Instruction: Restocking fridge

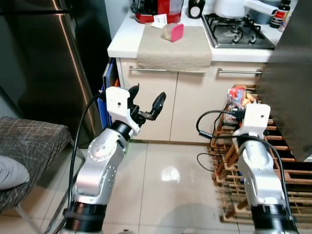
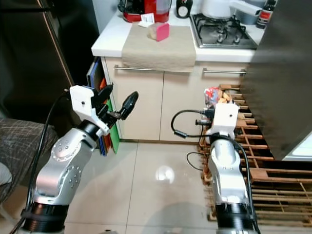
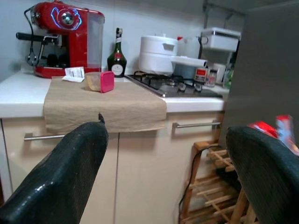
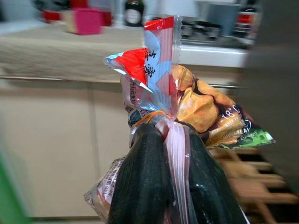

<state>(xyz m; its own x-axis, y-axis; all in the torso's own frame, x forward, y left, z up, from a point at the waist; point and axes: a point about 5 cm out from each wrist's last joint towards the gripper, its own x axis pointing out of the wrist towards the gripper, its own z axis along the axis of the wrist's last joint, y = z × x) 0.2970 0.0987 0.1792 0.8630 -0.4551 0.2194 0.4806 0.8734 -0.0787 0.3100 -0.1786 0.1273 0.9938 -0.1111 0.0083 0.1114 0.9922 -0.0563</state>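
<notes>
the right claw [image 4: 170, 172] is pinching a crinkly plastic snack bag [image 4: 187, 102] at its gathered neck, held up in front of the wooden rack [image 1: 273, 161]. the left claw [image 1: 146, 105] is spread wide and holds nothing. the steel fridge [image 1: 44, 63] is shut (so restocking seems hardly begun).

One snack bag [image 4: 187, 107], one pink-lidded container [image 1: 173, 32], one red coffee machine [image 3: 65, 37], one dark bottle [image 3: 117, 58], one gas hob [image 1: 236, 31], two claws, one beige cloth [image 1: 174, 48] on the bench.
</notes>
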